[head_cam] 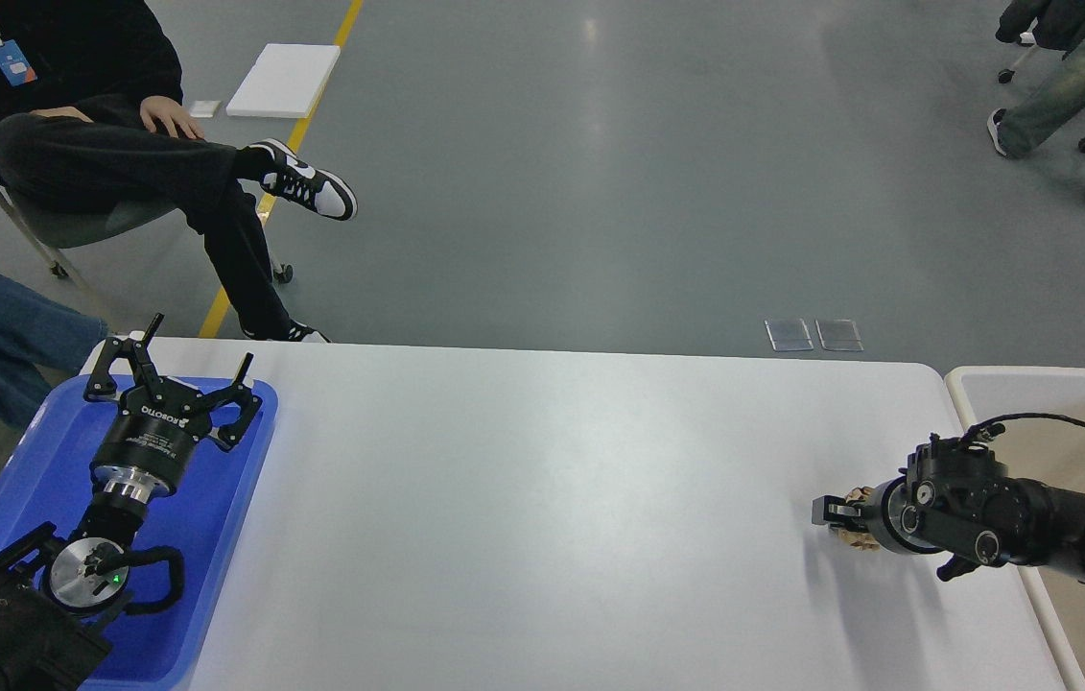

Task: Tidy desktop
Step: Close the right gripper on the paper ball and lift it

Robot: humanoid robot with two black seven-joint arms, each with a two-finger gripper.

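Observation:
The white desktop fills the lower half of the head view. A crumpled brown paper ball lies near its right edge, mostly hidden under my right gripper. That gripper is low over the ball and points left. It is dark and seen from the side, and I cannot tell its fingers apart, but they are closing on the ball. My left gripper hangs over the blue tray at the desktop's left end. Its fingers are spread open and hold nothing.
A beige white-rimmed bin stands against the desktop's right edge, under my right arm. A seated person's legs are beyond the far left corner. Another person moves at the far right.

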